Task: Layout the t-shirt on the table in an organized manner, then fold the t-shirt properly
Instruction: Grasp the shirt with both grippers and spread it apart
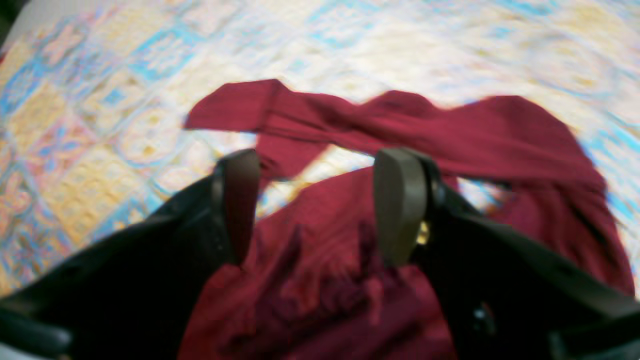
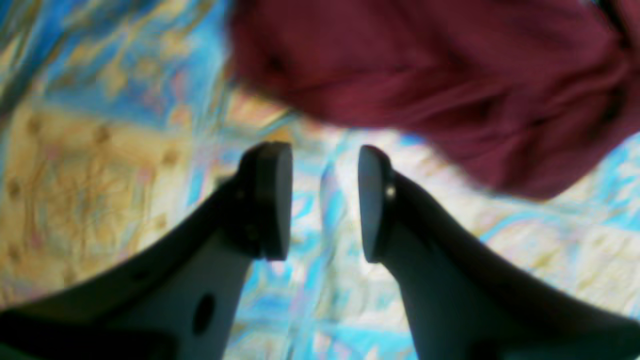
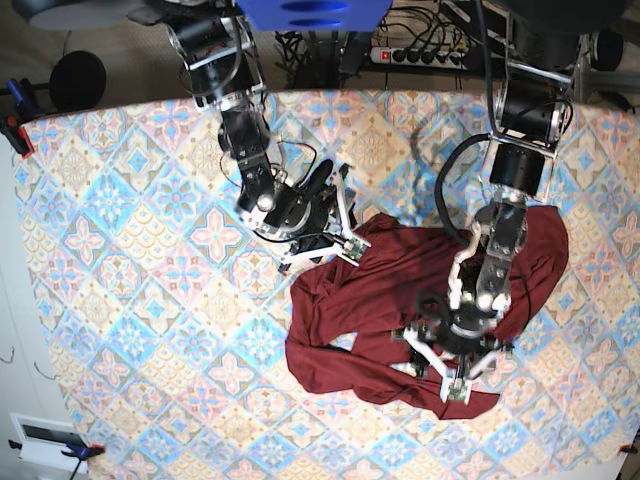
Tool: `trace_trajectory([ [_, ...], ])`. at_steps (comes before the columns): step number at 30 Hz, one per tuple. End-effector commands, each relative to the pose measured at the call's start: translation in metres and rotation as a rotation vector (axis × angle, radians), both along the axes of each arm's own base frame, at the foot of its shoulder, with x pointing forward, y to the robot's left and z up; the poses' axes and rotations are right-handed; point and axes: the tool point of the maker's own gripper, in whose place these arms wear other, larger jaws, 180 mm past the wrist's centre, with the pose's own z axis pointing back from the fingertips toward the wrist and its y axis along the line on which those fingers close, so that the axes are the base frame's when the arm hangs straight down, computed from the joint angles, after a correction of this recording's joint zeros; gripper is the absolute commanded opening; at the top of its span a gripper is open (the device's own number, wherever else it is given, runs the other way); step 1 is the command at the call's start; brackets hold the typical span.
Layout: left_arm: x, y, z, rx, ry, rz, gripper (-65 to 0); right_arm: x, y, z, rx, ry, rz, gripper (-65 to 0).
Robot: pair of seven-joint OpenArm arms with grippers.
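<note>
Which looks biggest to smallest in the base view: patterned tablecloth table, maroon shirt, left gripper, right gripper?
1. Pastel tile-patterned table
2. Dark maroon knit t-shirt
3. Left gripper and right gripper: both open and alike in size, so no ranking between them.

A: How many garments?
B: One t-shirt [image 3: 400, 310], on one table [image 3: 130, 250].
A: And arms?
B: Two, each with one gripper: left [image 3: 452, 372], right [image 3: 340, 222]. Two fingers [image 1: 240, 200] apiece.

The dark maroon t-shirt [image 3: 400, 305] lies crumpled and bunched, right of centre in the base view, on the pastel diamond-tiled worktop [image 3: 130, 260], sleeves twisted.
</note>
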Motion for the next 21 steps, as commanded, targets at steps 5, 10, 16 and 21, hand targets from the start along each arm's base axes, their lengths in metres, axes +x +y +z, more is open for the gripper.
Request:
trace_trajectory([
  [5, -0.043, 0.042, -0.014, 0.001, 0.018, 0.075, -28.7, 0.008, 0.015, 0.014, 0.054, -0.026, 0.020, -44.0],
  [10, -0.078, 0.117, -0.034, -0.039, 0.062, 0.282, -28.7, 0.012, 0.027, 0.024, 0.082, -0.040, 0.026, -43.9],
  [16, -0.120, 0.172, -0.054, -0.113, 0.167, 0.463, -28.4, 0.021, 0.028, 0.030, 0.078, -0.060, 0.031, -40.9],
  [21, -0.151, 0.187, -0.071, -0.295, 0.290, 0.528, -21.9, 0.011, 0.040, 0.024, 0.060, -0.048, 0.084, -25.9],
])
